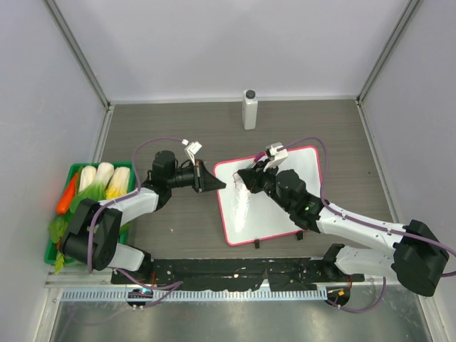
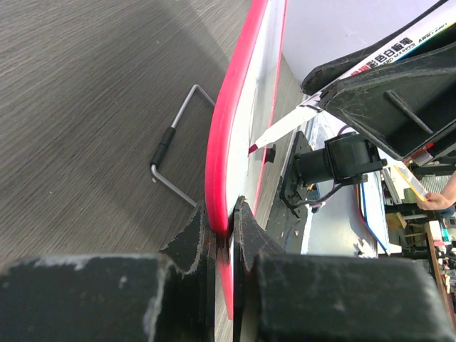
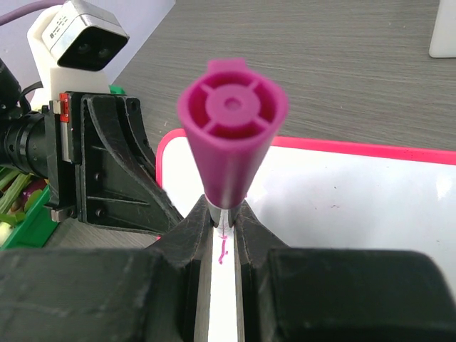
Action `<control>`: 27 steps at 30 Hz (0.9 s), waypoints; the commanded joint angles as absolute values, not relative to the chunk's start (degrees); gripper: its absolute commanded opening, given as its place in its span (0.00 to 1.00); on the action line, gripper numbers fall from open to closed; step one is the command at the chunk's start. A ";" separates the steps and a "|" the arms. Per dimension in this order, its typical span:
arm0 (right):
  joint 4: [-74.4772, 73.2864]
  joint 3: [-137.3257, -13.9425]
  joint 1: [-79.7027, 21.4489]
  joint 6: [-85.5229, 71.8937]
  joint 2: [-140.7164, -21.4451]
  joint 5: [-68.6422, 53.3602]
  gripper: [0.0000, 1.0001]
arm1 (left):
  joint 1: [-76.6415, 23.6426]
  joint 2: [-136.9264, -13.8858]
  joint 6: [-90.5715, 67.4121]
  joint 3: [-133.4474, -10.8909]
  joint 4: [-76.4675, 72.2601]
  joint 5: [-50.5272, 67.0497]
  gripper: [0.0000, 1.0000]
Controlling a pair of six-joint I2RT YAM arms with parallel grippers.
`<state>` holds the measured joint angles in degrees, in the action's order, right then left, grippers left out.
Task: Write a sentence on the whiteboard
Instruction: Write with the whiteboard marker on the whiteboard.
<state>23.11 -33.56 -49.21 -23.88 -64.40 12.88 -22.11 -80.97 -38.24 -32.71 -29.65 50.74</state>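
Observation:
The whiteboard [image 1: 278, 203], white with a pink-red frame, stands propped at a slant on the table in front of both arms. My left gripper [image 1: 215, 182] is shut on the frame at the board's left edge [image 2: 222, 142]; its jaws pinch the red rim [image 2: 228, 222]. My right gripper [image 1: 251, 175] is shut on a marker with a magenta end [image 3: 231, 128] and holds it upright, tip on the board near the upper left corner [image 3: 342, 206]. Of the sentence, only a short pink stroke [image 3: 222, 253] shows between my right fingers. The marker tip also shows in the left wrist view [image 2: 254, 148].
A white bottle [image 1: 249, 108] stands at the back of the table. A green tray [image 1: 71, 171] with vegetables sits at the far left. A wire clip foot [image 2: 174, 139] sticks out under the board. Walls close in the table on three sides.

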 commanded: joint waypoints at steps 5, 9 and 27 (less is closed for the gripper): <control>21.01 -35.16 -49.13 -22.24 -63.02 19.77 0.01 | -23.99 -81.83 -28.21 -32.52 -24.43 46.67 0.00; 20.48 -34.89 -49.13 -22.67 -62.67 21.79 0.01 | -23.91 -81.83 -28.13 -32.52 -24.26 46.58 0.00; 21.01 -33.40 -49.13 -22.24 -56.25 18.80 0.01 | -23.99 -81.65 -27.51 -32.70 -23.38 46.23 0.00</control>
<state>19.90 -33.52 -49.28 -23.62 -58.87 17.89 -22.24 -80.84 -37.58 -32.93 -29.23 50.83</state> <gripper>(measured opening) 0.174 0.080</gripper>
